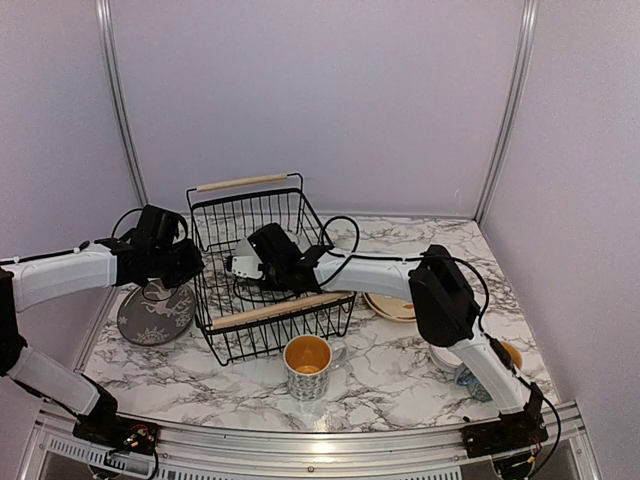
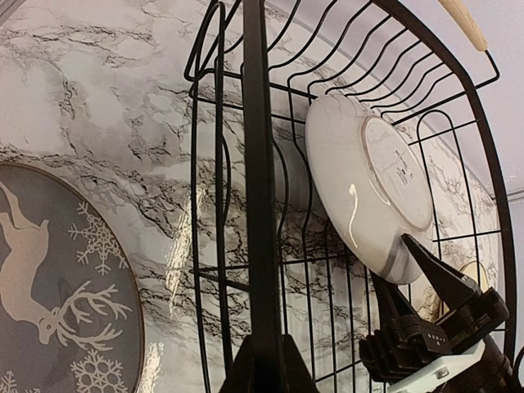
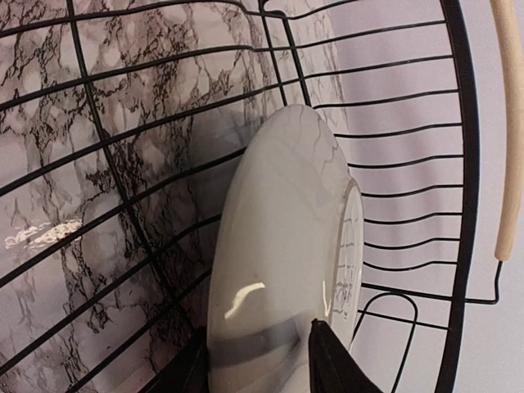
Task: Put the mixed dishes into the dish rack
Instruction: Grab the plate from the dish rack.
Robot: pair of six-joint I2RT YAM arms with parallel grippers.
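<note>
**White bowl (image 2: pixel 360 180) on edge in the dish rack (image 1: pixel 300 205), right gripper (image 3: pixel 258 360) at its rim**

Top view: the right arm reaches over the right side wall into the rack. The left gripper (image 1: pixel 188 262) sits at the rack's left wall. The reindeer plate (image 1: pixel 155 312), a mug (image 1: pixel 308 365) and a tan plate (image 1: pixel 390 305) lie outside on the marble table (image 1: pixel 400 380), with pale walls around.

Left wrist: its jaws are narrow, pinched on the rack's rim wire. The bowl stands tilted inside.

Right wrist: the bowl rises straight ahead of the pincer, leaning towards the end wires. Its lower rim is clasped between the half-closed fingers. The right arm is clearly the nearer, so letting go probably depends on that lean.
</note>
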